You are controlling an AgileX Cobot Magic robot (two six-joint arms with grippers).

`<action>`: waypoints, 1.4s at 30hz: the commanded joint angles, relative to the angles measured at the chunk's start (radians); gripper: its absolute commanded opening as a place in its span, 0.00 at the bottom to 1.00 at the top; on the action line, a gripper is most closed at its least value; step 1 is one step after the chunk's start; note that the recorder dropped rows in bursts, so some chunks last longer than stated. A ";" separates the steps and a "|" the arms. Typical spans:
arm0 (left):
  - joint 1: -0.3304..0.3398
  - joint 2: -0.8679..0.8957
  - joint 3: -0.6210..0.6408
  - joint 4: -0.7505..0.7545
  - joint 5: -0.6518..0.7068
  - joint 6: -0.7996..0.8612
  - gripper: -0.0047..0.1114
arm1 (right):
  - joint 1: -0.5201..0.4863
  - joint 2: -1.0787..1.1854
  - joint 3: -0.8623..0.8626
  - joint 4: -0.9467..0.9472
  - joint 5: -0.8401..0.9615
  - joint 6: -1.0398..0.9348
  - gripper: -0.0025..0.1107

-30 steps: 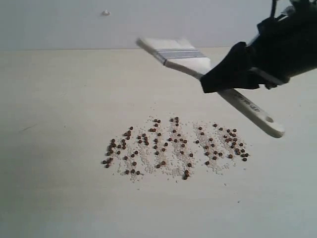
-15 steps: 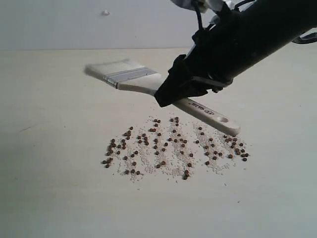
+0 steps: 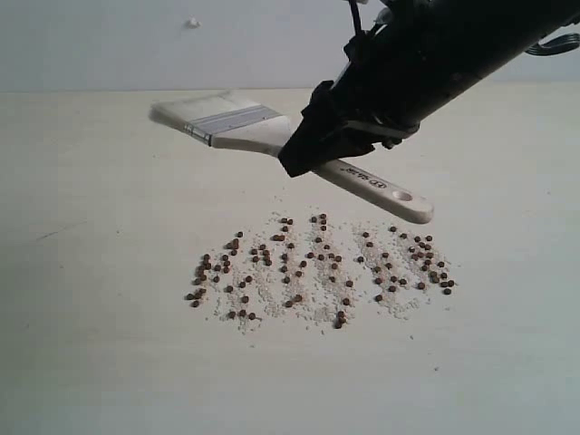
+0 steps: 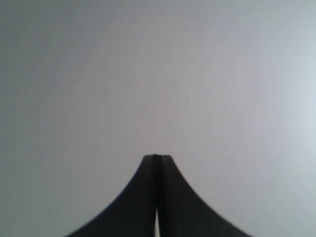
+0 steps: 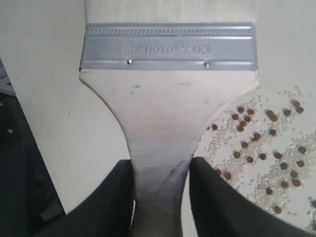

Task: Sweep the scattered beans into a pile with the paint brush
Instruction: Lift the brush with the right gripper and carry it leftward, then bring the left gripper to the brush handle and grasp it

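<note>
- Dozens of beans (image 3: 317,272) lie scattered on the bench (image 3: 91,344) among fine whitish grains (image 3: 272,304).
- Right fingers (image 5: 111,197) clamp the paint brush (image 3: 245,127) at its handle neck. The brush hangs beyond the beans, apparently off the surface.
- Left fingers (image 4: 143,197) are pressed together, empty.
- Risk: a fast or steep stroke could flick the round beans outward, or the handle could twist in the grip.
</note>
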 commanded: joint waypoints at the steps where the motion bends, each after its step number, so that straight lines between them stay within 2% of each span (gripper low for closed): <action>1: 0.004 0.123 -0.118 -0.118 0.101 0.076 0.04 | 0.000 -0.002 -0.030 -0.006 0.014 0.004 0.02; 3: 0.004 0.245 -0.205 -0.119 0.090 0.043 0.04 | 0.000 -0.002 -0.040 -0.020 0.007 0.036 0.02; 4: 0.004 0.382 -0.319 -0.028 0.101 0.075 0.04 | 0.000 -0.002 -0.055 -0.040 0.014 0.072 0.02; 6: 0.004 0.515 -0.454 0.166 0.156 0.097 0.04 | 0.000 -0.002 -0.062 -0.054 0.029 0.094 0.02; 8: 0.002 0.612 -0.573 0.510 0.205 0.046 0.04 | 0.000 -0.002 -0.062 -0.056 0.036 0.107 0.02; 9: 0.002 0.656 -0.628 0.749 0.194 -0.025 0.04 | 0.000 -0.002 -0.062 -0.066 0.038 0.107 0.02; 10: 0.002 0.698 -0.680 0.969 0.147 -0.113 0.04 | 0.000 -0.002 -0.062 -0.077 0.040 0.110 0.02; 11: 0.002 0.773 -0.768 1.313 0.019 -0.247 0.04 | 0.000 0.005 -0.062 -0.102 0.040 0.135 0.02; 12: 0.002 0.814 -0.812 1.462 -0.055 -0.285 0.04 | 0.000 0.009 -0.062 -0.111 0.040 0.137 0.02; 13: 0.002 0.883 -0.859 1.511 -0.147 -0.304 0.04 | 0.000 0.018 -0.062 -0.119 0.049 0.152 0.02; 18: -0.072 1.025 -0.866 1.511 -0.083 -0.168 0.04 | 0.000 0.056 -0.062 -0.124 0.065 0.158 0.02; 20: -0.133 1.083 -0.864 1.511 -0.087 -0.121 0.08 | 0.000 0.098 -0.085 -0.124 0.081 0.158 0.02; 22: -0.219 1.127 -0.855 1.511 -0.034 -0.057 0.25 | 0.000 0.144 -0.133 -0.124 0.119 0.158 0.02; 23: -0.277 1.147 -0.840 1.511 0.039 -0.027 0.42 | 0.000 0.170 -0.166 -0.130 0.135 0.158 0.02; 24: -0.314 1.159 -0.826 1.511 0.117 0.017 0.49 | 0.000 0.189 -0.195 -0.148 0.144 0.158 0.02; 25: -0.340 1.168 -0.816 1.511 0.172 0.047 0.52 | 0.000 0.202 -0.214 -0.161 0.144 0.158 0.02; 27: -0.420 1.189 -0.785 1.511 0.285 0.160 0.51 | 0.000 0.232 -0.262 -0.177 0.144 0.158 0.02; 29: -0.473 1.203 -0.757 1.511 0.376 0.264 0.50 | 0.000 0.255 -0.293 -0.186 0.146 0.158 0.02; 34: -0.573 1.225 -0.696 1.511 0.565 0.504 0.50 | 0.000 0.295 -0.331 -0.224 0.158 0.158 0.02; 42: -0.655 1.267 -0.686 1.511 0.502 0.447 0.51 | 0.000 0.312 -0.342 -0.235 0.152 0.158 0.02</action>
